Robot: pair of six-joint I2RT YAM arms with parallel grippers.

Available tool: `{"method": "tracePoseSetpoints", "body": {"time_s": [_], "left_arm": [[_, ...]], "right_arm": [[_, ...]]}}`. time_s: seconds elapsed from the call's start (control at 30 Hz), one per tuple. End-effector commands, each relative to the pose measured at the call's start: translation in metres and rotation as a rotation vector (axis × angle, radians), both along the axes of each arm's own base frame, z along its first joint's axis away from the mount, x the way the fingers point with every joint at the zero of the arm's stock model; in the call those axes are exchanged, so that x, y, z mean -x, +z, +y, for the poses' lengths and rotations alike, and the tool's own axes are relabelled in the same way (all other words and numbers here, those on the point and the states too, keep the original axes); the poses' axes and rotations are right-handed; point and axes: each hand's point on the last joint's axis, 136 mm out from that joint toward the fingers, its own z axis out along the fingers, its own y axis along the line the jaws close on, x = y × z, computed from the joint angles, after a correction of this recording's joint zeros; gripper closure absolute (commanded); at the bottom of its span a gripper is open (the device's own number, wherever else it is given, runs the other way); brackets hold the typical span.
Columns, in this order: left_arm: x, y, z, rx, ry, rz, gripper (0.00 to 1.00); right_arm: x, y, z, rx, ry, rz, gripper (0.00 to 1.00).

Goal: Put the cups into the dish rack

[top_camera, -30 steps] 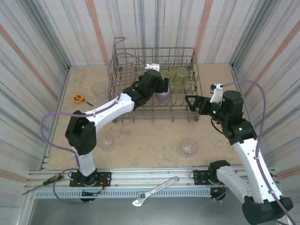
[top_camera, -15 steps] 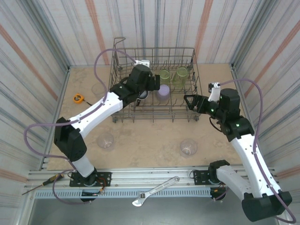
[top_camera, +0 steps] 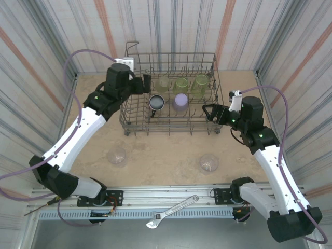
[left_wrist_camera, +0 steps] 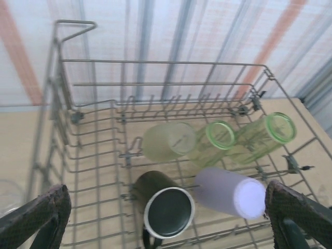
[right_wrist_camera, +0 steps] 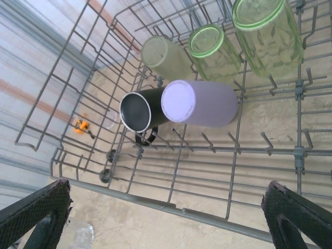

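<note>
Swung the left gripper (top_camera: 147, 84) up and off the lavender cup (top_camera: 180, 101) and out to the left rear corner of the dish rack (top_camera: 168, 127), with jaws spread wide and holding nothing. Left the lavender cup standing upside down among the tines in the middle of the rack, close to the black cup (top_camera: 157, 102) on its left and just in front of the three yellow-green tumblers (top_camera: 181, 84) along the rack's back row. Held the right gripper (top_camera: 209, 112) near the rack's right end, likewise spread and empty. Counts as five cups loaded. Still to fetch: a clear cup (top_camera: 117, 155) in front of the rack's left corner, a second clear cup (top_camera: 209, 163) in front of its right corner, and a third clear cup (right_wrist_camera: 108, 119) off the rack's left side, beside the orange tape measure (right_wrist_camera: 79, 126). Probably calls next for a reach to one of those.
</note>
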Motion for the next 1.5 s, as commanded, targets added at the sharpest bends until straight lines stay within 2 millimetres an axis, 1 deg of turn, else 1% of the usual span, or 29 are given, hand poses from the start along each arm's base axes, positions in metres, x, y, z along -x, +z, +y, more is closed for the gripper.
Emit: {"method": "tracePoseSetpoints", "body": {"time_s": [0.0, 0.07, 0.2, 0.37, 0.53, 0.67, 0.77, 0.93, 1.03, 1.27, 1.47], "left_arm": [[0.007, -0.008, 0.027, -0.031, 0.005, 0.05, 0.01], [0.005, -0.009, 0.043, -0.019, 0.027, 0.067, 0.01], [0.001, -0.014, 0.068, 0.018, 0.054, 0.108, 0.01], [-0.005, -0.034, 0.111, 0.108, 0.125, 0.187, 0.01], [-0.01, -0.057, 0.141, 0.131, 0.183, 0.247, 0.01], [-0.019, -0.074, 0.163, 0.183, 0.231, 0.296, 0.01], [-0.027, -0.088, 0.17, 0.206, 0.247, 0.331, 0.01], [-0.043, -0.117, 0.167, 0.2, 0.226, 0.412, 0.01], [-0.051, -0.131, 0.167, 0.189, 0.224, 0.468, 0.01], [-0.065, -0.149, 0.166, 0.181, 0.23, 0.514, 0.01], [-0.075, -0.159, 0.158, 0.122, 0.248, 0.538, 0.01]], "right_arm": [[-0.001, -0.002, 0.001, -0.026, -0.003, 0.016, 0.01], [0.0, -0.003, 0.001, -0.024, -0.007, 0.015, 0.01], [0.0, -0.004, 0.0, -0.026, -0.015, 0.018, 0.01], [0.001, -0.002, 0.001, -0.031, -0.014, 0.018, 0.01], [-0.001, -0.003, 0.002, -0.03, -0.01, 0.02, 0.01], [-0.001, -0.001, 0.005, -0.037, -0.001, 0.02, 0.01], [-0.001, 0.0, 0.006, -0.037, 0.001, 0.017, 0.01], [-0.001, 0.0, 0.005, -0.032, -0.004, 0.012, 0.01], [-0.001, -0.001, 0.005, -0.028, -0.003, 0.011, 0.01], [0.001, -0.007, 0.002, -0.009, -0.008, 0.021, 0.01], [0.001, -0.011, -0.003, -0.002, -0.025, 0.01, 0.01]]}}
